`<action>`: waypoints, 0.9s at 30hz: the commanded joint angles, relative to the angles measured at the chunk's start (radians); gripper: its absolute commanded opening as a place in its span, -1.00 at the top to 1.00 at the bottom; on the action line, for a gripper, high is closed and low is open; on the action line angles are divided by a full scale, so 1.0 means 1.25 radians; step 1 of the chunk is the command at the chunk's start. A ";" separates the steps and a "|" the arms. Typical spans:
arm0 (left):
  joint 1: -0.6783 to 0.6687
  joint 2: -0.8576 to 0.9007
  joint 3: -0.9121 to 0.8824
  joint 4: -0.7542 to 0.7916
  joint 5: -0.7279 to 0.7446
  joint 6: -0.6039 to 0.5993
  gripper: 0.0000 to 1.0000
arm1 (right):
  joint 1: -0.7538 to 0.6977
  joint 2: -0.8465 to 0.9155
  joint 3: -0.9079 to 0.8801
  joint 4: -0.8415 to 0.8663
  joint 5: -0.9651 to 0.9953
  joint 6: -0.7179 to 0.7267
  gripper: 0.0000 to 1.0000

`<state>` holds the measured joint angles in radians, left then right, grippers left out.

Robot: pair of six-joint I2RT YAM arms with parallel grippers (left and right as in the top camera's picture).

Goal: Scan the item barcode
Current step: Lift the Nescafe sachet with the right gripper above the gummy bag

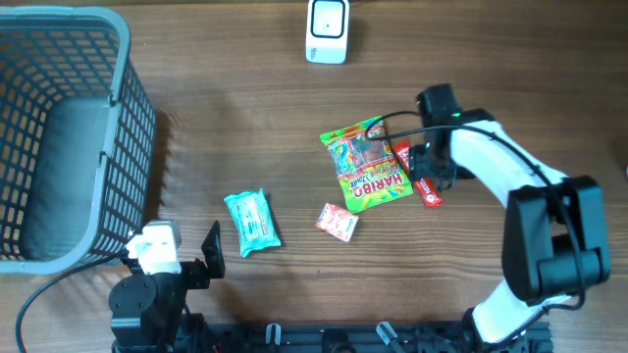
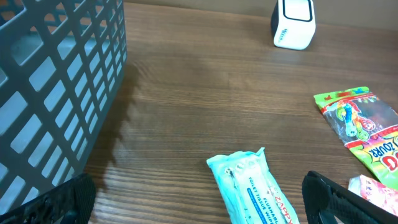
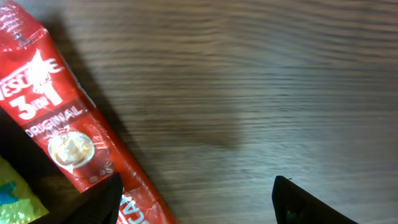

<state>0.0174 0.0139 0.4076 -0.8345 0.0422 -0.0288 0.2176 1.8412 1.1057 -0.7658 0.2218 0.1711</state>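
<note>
Red sachet reads "Nescafé 3in1 Original"; candy bag reads "Haribo". Left gripper and right gripper both spread apart, holding nothing.

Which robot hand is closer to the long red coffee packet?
Right. The right gripper hangs just above the long red Nescafe coffee sachet, with its jaws open. The left gripper sits far off across the table, near the grey plastic mesh basket.
</note>
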 commanded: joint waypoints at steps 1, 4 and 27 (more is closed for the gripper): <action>-0.006 -0.006 -0.006 0.002 -0.007 -0.002 -1.00 | 0.092 0.027 -0.011 0.001 0.060 -0.032 -0.60; -0.006 -0.006 -0.006 0.002 -0.007 -0.002 -1.00 | 0.184 0.027 -0.011 0.002 0.113 -0.033 -0.66; -0.006 -0.006 -0.006 0.002 -0.007 -0.002 -1.00 | 0.194 0.027 -0.013 -0.067 -0.175 0.451 -0.36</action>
<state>0.0174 0.0139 0.4076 -0.8345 0.0422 -0.0288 0.4557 1.8599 1.1000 -0.8589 -0.0498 0.6895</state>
